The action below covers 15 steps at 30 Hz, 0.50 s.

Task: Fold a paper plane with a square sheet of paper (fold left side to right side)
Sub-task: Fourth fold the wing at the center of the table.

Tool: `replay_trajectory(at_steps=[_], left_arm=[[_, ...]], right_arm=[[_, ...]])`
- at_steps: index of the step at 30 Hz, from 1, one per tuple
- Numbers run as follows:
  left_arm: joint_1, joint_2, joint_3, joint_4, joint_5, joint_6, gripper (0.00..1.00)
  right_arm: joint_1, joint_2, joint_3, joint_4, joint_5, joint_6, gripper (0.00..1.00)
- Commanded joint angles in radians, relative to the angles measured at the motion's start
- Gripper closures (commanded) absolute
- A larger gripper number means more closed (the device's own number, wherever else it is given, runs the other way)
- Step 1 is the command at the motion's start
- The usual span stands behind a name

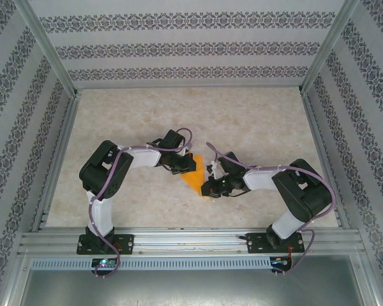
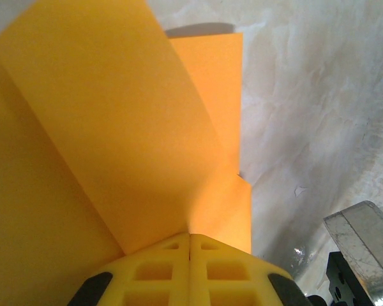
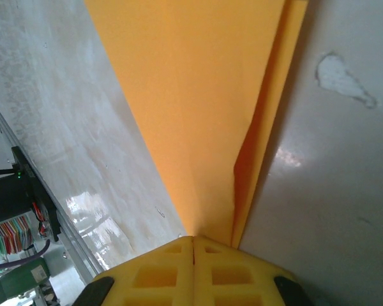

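While both arms meet over the middle of the table [image 1: 115,127], the orange paper [image 1: 195,180] lies between them, narrowed to a layered wedge. The left gripper [image 2: 190,248] is closed. A raised flap runs into the seam between its yellow fingertips, so it seems to pinch that flap. The right gripper [image 3: 193,250] is likewise closed at the wedge's narrow end; whether it clamps the paper or only presses on it cannot be told. The step in hand looks like adjusting the paper's narrow end with the right arm while the left keeps still. To do it well, the right arm should move slowly, stay low and line edge on edge. Meanwhile the left should hold its flap fixed so the layers do not slide. The crease is best pressed only once the edges match.
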Motion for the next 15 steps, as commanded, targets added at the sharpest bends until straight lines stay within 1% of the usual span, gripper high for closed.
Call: replay_trajectory(at_steps=[1, 8, 12, 15], left_arm=[[0.009, 0.051, -0.011, -0.093, -0.107, 0.026, 1.0], [0.009, 0.05, -0.012, -0.093, -0.11, 0.025, 1.0], [0.009, 0.048, -0.014, -0.09, -0.107, 0.022, 1.0], [0.009, 0.045, -0.014, -0.089, -0.104, 0.022, 1.0]], right_arm=[[0.017, 0.001, -0.066, -0.143, 0.02, -0.011, 1.0], [0.018, -0.065, -0.096, -0.17, -0.002, -0.018, 1.0], [0.012, -0.139, -0.09, -0.208, -0.018, -0.027, 1.0], [-0.011, -0.215, -0.08, -0.216, -0.054, -0.027, 1.0]])
